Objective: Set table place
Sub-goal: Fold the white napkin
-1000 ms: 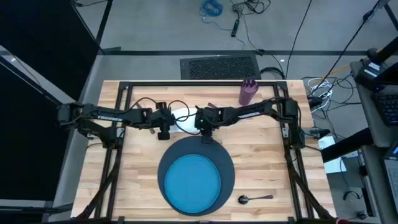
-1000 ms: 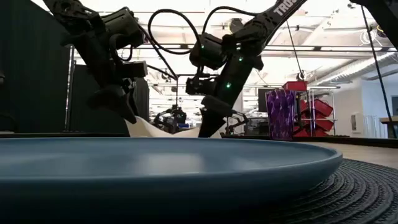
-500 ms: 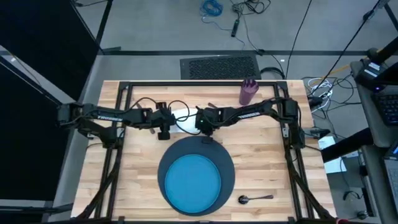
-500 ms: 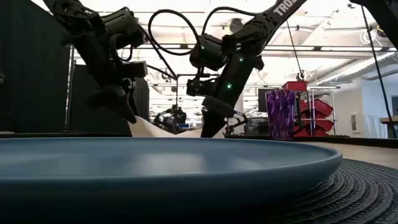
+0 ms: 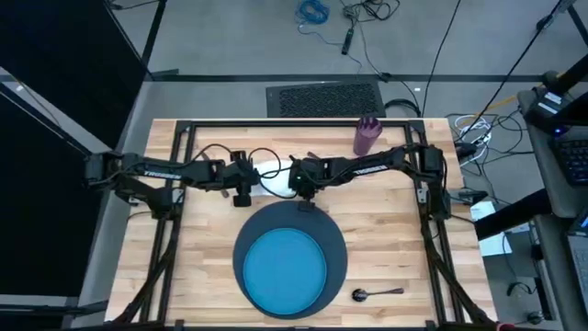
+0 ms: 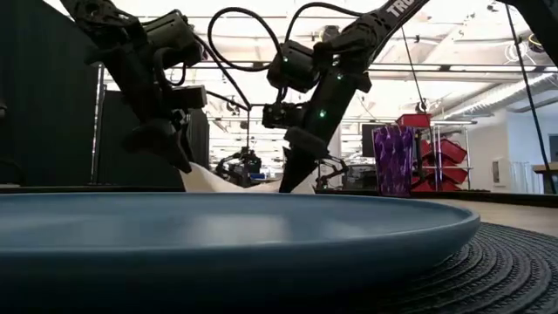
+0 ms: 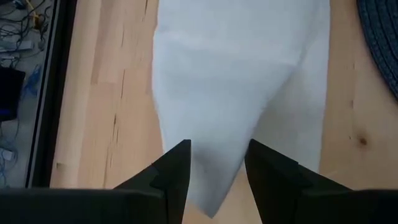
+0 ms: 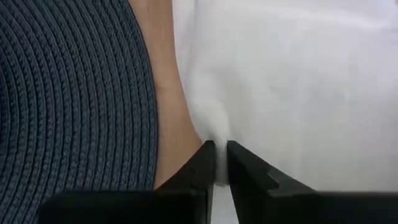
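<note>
The white cloth napkin (image 5: 267, 177) lies on the wooden table (image 5: 395, 239) just behind the dark woven charger (image 5: 336, 250), between the two grippers, and it is the thing in hand at this moment. In the right wrist view the right gripper (image 8: 217, 163) has its two fingers almost together with a small fold of the napkin (image 8: 298, 93) pinched between them, right beside the edge of the charger (image 8: 68, 93). In the left wrist view the left gripper (image 7: 216, 163) has its fingers apart, and a corner of the napkin (image 7: 242, 81) hangs or lies between them without being pressed. In the low view both grippers point down to the napkin (image 6: 214, 180), whose edge rises a little from the table behind the blue plate (image 6: 235, 228). As for the place setting, the bright blue plate (image 5: 288, 268) already sits in the middle of the charger near the front of the table, so I judge this part as done. A spoon (image 5: 377, 293) lies on the table near the right front side of the charger, perhaps already in its place. The purple cup (image 5: 367, 135) stands well apart at the back of the table, to the right, and probably it must come closer to the plate. I cannot see a fork or a knife with certainty in these views; a small dark end shows behind the napkin, but it is too small to tell. So the task seems about half done: the napkin is being arranged, and the cutlery and the cup are left.
</note>
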